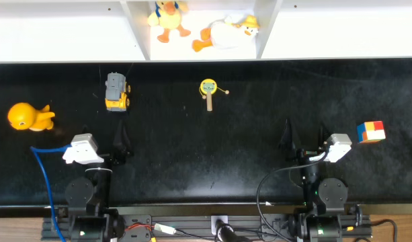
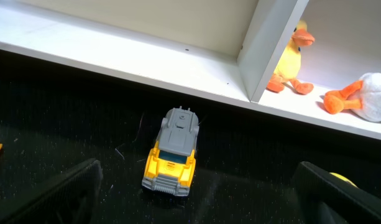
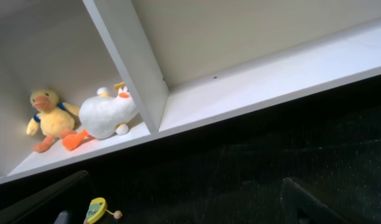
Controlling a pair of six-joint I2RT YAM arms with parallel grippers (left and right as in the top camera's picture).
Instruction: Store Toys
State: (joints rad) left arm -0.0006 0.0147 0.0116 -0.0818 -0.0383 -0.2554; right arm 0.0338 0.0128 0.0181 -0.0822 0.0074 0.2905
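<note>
Two ducks [image 1: 168, 18] inside shelf [image 1: 64, 40]

Seen from my left arm's wrist: a yellow-and-grey toy truck [image 2: 171, 152] sits on the black worktop [image 2: 59, 118], ahead of the wide-apart fingers [image 2: 59, 193] of my left end effector [image 2: 197, 168]. Beyond, a yellow plush duck [image 2: 291, 56] and a white plush [image 2: 373, 99], perhaps a goose, occupy the white shelf [image 2: 146, 56].

I am reading nothing here: no word, number or sign is coming through clearly enough to make out. I am looking over the yellow toy truck [image 2: 171, 152] and the coloured cube [image 1: 371, 131] (any print on them is too small to tell).
</note>
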